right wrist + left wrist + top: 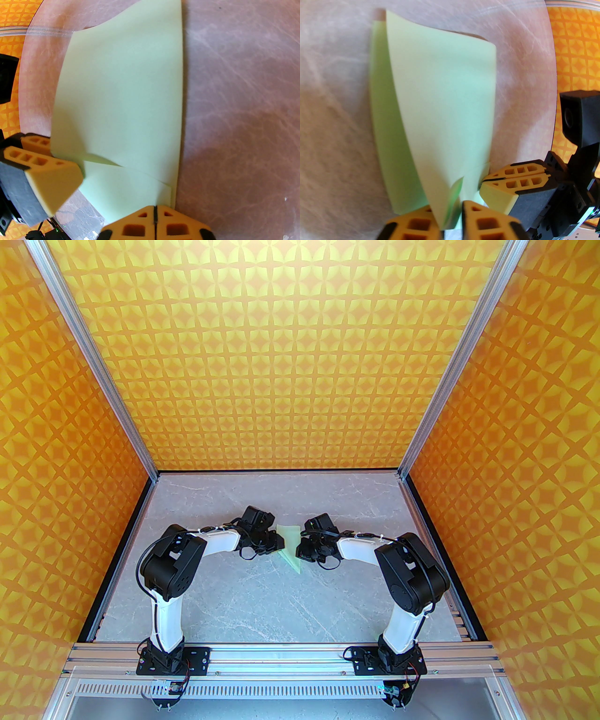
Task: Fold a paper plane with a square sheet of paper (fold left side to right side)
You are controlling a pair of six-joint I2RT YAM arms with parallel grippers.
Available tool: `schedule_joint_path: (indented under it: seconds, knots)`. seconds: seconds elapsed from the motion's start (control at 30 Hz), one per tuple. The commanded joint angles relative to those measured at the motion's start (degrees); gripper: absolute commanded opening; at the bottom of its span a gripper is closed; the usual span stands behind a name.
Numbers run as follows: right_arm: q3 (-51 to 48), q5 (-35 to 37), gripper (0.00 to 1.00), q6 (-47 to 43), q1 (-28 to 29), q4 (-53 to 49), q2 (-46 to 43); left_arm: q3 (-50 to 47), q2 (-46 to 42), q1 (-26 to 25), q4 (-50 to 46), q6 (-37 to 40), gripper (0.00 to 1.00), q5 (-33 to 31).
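The sheet of paper (289, 543) lay at the middle of the grey marble-patterned table (243, 605), directly between the two grippers, and looked from above like a narrow green wedge tapering towards the arms' bases. It was partly folded: a lower layer lay flat on the table while an upper layer (445, 105) curved up off it.

The left gripper (450, 212) was closed on that raised layer, whose near edge ran between its orange fingers (412, 225). The right wrist view showed the same flap passing between those fingers from the other side.

The right gripper (154, 211) sat at the sheet's opposite edge, its two fingers pressed together with their tips at the paper's near corner. Whether any paper was caught between them could not be told.
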Motion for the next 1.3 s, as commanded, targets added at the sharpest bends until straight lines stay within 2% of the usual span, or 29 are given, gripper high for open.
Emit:
schedule_joint_path:
  seconds: [0.0, 0.33, 0.5, 0.77, 1.13, 1.27]
  knots:
    - [-1.2, -0.7, 0.06, 0.5, -0.1, 1.4, -1.2, 0.9, 0.7, -0.2, -0.1, 0.2, 0.1, -0.6]
    - [-0.5, 1.4, 0.07, -1.3, 1.4, -1.3, -2.7, 3.4, 0.6, -0.5, -5.3, -0.1, 0.01, -2.2]
    - [0.9, 4.1, 0.1, -3.6, 2.3, -4.3, -3.9, 5.7, 0.3, -0.8, -10.2, 0.2, 0.01, -3.3]
    - [2.5, 3.0, 0.11, -4.3, 3.2, -4.7, -2.8, 10.1, 1.2, -1.8, -18.5, 2.9, 0.0, -6.8]
    - [3.7, 5.1, 0.09, -4.5, 3.9, -5.3, 1.0, 12.0, 2.9, -2.3, -20.0, 3.3, 0.0, -6.9]
    - [3.9, 4.4, 0.08, -4.4, 3.9, -4.5, 3.3, 11.9, 2.7, -2.4, -19.8, 3.2, 0.05, -6.8]
